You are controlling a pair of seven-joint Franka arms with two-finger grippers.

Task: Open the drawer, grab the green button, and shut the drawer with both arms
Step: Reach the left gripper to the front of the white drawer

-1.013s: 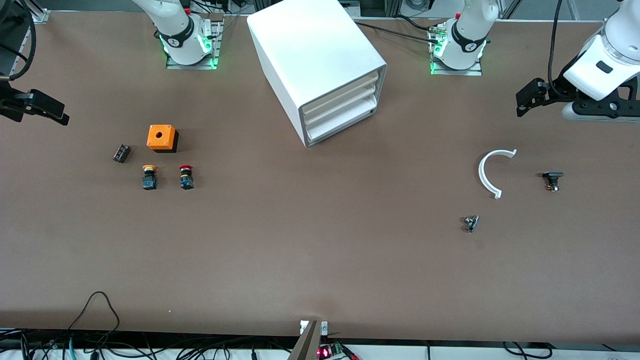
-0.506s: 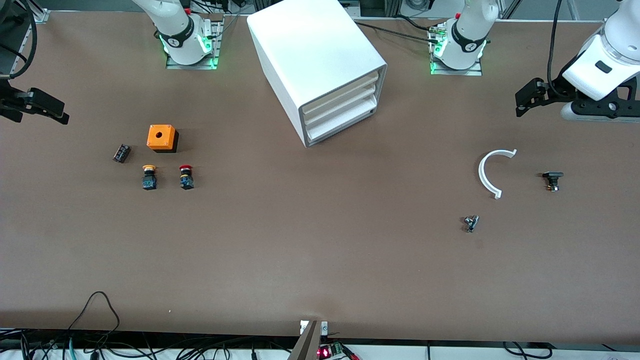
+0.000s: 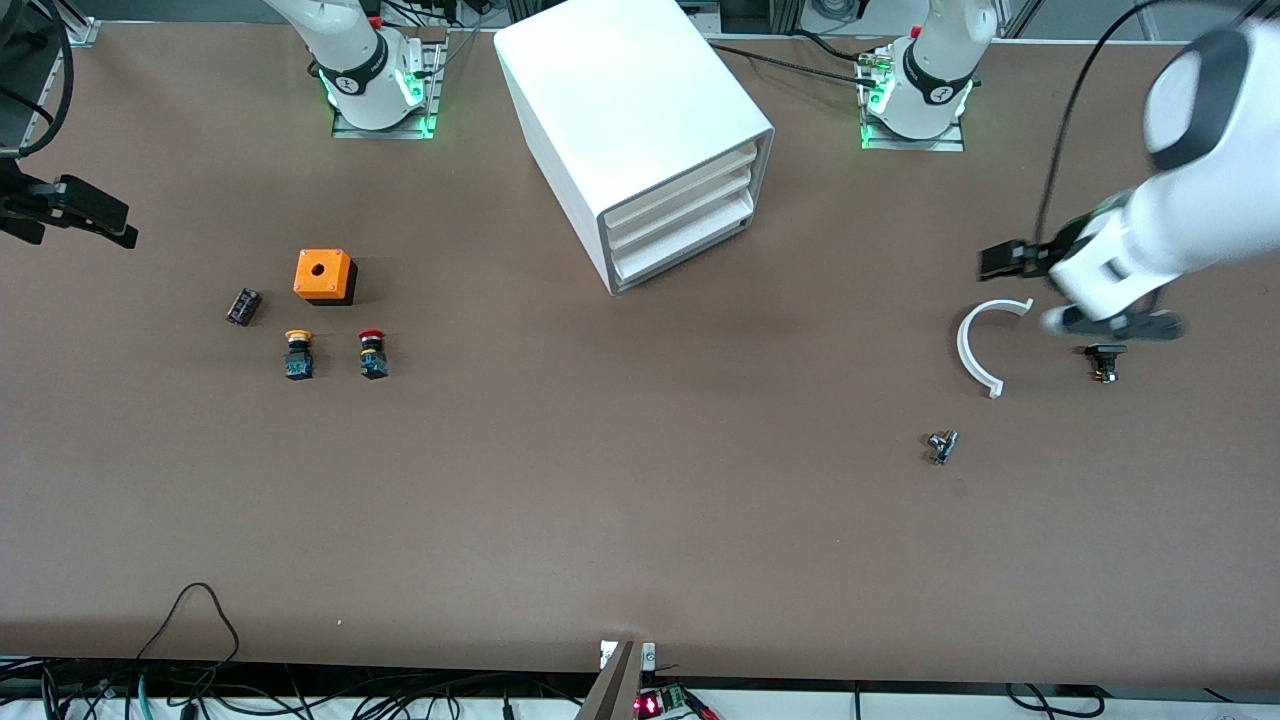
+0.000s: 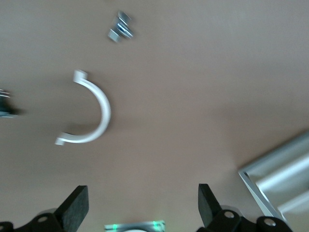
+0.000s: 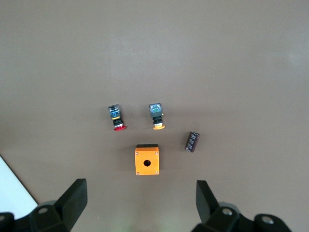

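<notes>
Drawer shut; left arm better placed for the pull.

The drawer (image 3: 683, 250), lowest in the white cabinet (image 3: 630, 130), sits flush, its front running aslant and turned somewhat toward the left arm's end of the table. The green button is not visible, presumably inside. The left gripper (image 3: 1010, 262), jaws apart, hovers above the white curved piece (image 3: 972, 345). The right gripper (image 3: 75, 215), jaws apart, waits at the right arm's table end.

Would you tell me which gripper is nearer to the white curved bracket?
The left gripper, over the table just beside the white curved bracket. The right gripper is at the right arm's end.
</notes>
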